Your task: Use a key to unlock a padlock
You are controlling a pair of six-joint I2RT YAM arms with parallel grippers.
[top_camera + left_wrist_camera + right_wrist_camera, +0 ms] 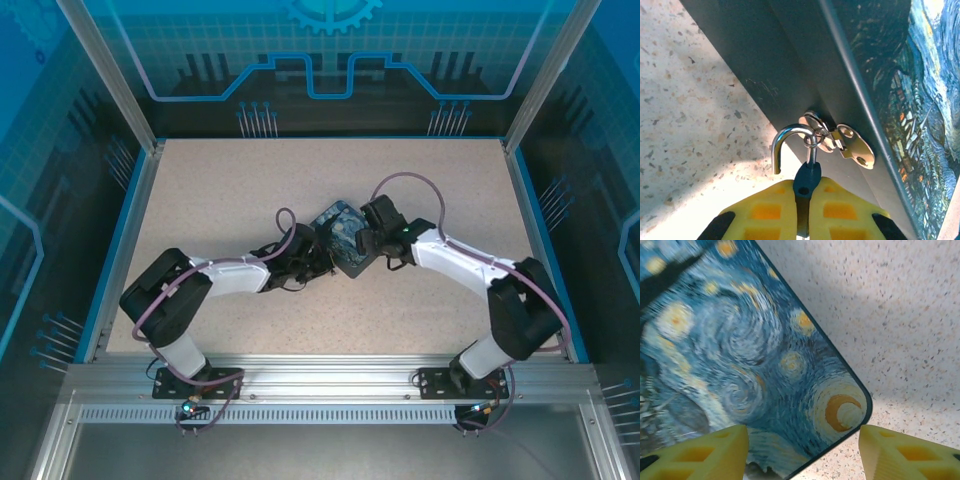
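A black box with a blue-and-yellow starry-night print (740, 340) lies mid-table between both arms. On its dark side (790, 65) sit a brass hasp (852, 147) and a silver hooked shackle (782, 142) with one end free. My left gripper (808, 192) is shut on the padlock (807, 179), pinching its dark body; the grey shaft is a leg of its open shackle. My right gripper (803, 437) is open, its yellow fingers (715, 452) standing apart over the printed face's moon corner. From above, the left gripper (318, 258) and right gripper (364, 236) flank the box.
The speckled tabletop (250, 180) is bounded by a blue rim (128, 230) and aluminium frame posts (110, 75) with tinted walls. Both arm bases are bolted to the near rail (330, 380). Cables loop above each wrist.
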